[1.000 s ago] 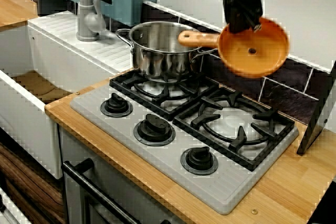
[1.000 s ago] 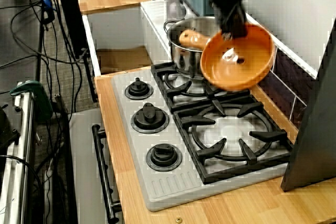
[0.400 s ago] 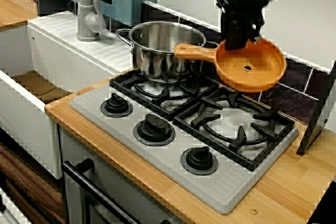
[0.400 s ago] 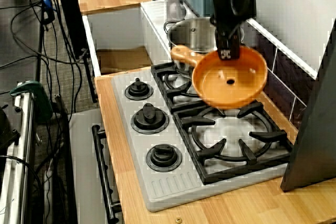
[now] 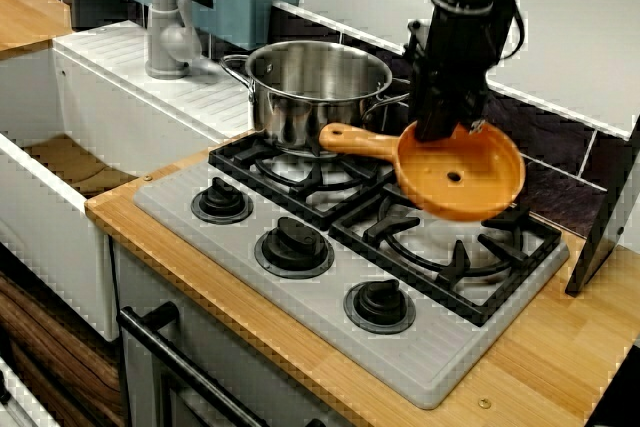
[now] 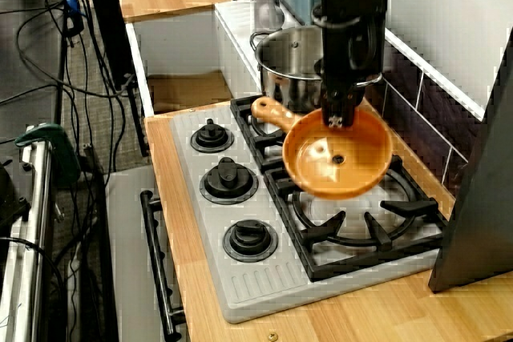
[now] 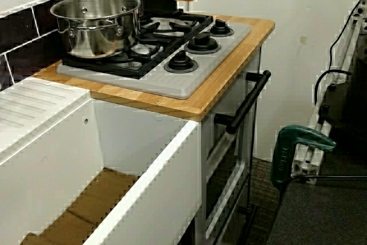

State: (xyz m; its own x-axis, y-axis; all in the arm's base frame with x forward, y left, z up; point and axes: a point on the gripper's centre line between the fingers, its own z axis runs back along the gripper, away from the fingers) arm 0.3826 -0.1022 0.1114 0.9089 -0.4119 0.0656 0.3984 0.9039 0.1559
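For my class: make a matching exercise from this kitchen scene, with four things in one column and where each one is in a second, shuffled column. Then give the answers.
Things
1. orange pan
2. steel pot
3. grey tap
4. black knobs

Places
A. standing on the white ribbed drainboard
B. in a row along the front of the grey hob
C. held at its rim by the gripper, over the bare grate
D. sitting on the back grate, next to the drainboard

Pairs: 1-C, 2-D, 3-A, 4-B
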